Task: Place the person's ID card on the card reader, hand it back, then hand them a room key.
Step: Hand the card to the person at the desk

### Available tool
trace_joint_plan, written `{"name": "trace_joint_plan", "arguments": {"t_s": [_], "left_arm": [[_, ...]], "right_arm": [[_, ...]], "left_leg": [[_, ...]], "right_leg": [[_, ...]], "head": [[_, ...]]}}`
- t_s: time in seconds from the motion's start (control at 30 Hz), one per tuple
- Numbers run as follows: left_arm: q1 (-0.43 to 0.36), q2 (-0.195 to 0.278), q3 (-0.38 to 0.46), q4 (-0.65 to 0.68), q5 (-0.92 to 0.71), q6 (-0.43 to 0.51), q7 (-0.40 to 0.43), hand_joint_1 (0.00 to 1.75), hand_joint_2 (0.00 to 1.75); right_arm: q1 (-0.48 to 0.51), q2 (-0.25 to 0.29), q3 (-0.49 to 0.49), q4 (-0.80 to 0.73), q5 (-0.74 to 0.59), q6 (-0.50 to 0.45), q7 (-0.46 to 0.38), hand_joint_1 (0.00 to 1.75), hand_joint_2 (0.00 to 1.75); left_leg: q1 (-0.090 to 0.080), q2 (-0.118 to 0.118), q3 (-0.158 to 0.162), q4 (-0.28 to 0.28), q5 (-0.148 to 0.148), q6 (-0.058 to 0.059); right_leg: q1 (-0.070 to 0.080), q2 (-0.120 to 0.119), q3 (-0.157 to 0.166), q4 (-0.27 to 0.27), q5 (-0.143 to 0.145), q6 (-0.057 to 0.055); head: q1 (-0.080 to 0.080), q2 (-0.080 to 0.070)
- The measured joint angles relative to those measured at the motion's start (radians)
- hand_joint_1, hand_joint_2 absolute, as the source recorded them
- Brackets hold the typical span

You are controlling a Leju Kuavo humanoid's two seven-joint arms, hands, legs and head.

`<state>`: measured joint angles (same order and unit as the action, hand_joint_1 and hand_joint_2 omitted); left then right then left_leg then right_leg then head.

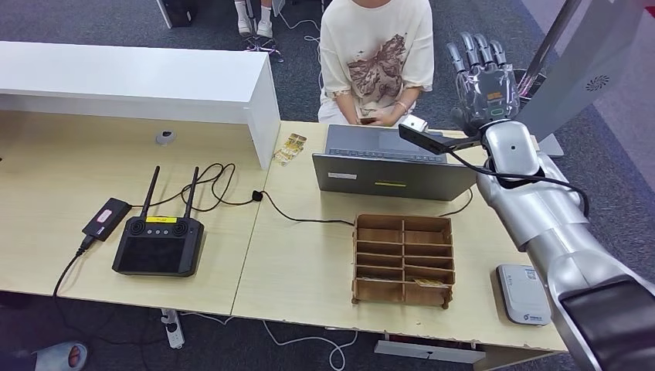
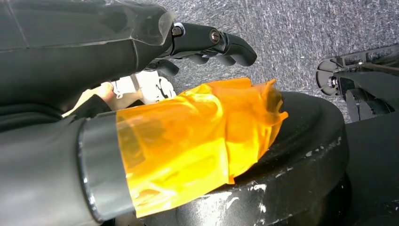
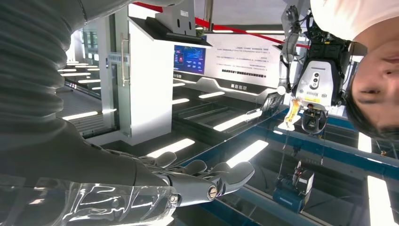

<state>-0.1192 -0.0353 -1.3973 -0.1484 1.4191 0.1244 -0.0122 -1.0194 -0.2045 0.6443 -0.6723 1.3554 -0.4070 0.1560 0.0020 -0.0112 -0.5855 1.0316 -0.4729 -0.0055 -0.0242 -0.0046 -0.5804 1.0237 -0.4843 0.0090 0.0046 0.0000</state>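
Note:
My right hand (image 1: 482,76) is raised past the desk's far right edge, fingers spread and upright, with nothing in it; the right wrist view shows its fingers (image 3: 207,181) stretched out and bare. A person (image 1: 377,48) in a cream T-shirt sits behind the desk, to the left of that hand, holding a small dark thing (image 1: 371,120) in both hands; I cannot tell whether it is the card. The grey-white card reader (image 1: 523,294) lies flat at the desk's near right corner. My left hand (image 2: 207,42) hangs beside my body above grey carpet, its fingers loose and holding nothing.
A grey laptop (image 1: 394,166) stands between the person and a wooden compartment box (image 1: 403,259). A black controller with two antennas (image 1: 160,243), a small black device (image 1: 106,218) and cables lie on the left. A white raised counter (image 1: 139,81) is at the back left, a small patterned item (image 1: 290,148) beside it.

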Motion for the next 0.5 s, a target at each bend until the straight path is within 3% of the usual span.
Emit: {"name": "trace_joint_plan", "arguments": {"t_s": [0.5], "left_arm": [[0.000, 0.000, 0.000, 0.000, 0.003, 0.002, 0.000, 0.00, 0.00]], "right_arm": [[0.007, 0.000, -0.004, -0.006, -0.020, 0.004, -0.019, 0.00, 1.75]], "left_leg": [[0.000, 0.000, 0.000, 0.000, 0.000, 0.000]], "right_leg": [[0.000, 0.000, 0.000, 0.000, 0.000, 0.000]], "head": [[0.000, 0.000]]}}
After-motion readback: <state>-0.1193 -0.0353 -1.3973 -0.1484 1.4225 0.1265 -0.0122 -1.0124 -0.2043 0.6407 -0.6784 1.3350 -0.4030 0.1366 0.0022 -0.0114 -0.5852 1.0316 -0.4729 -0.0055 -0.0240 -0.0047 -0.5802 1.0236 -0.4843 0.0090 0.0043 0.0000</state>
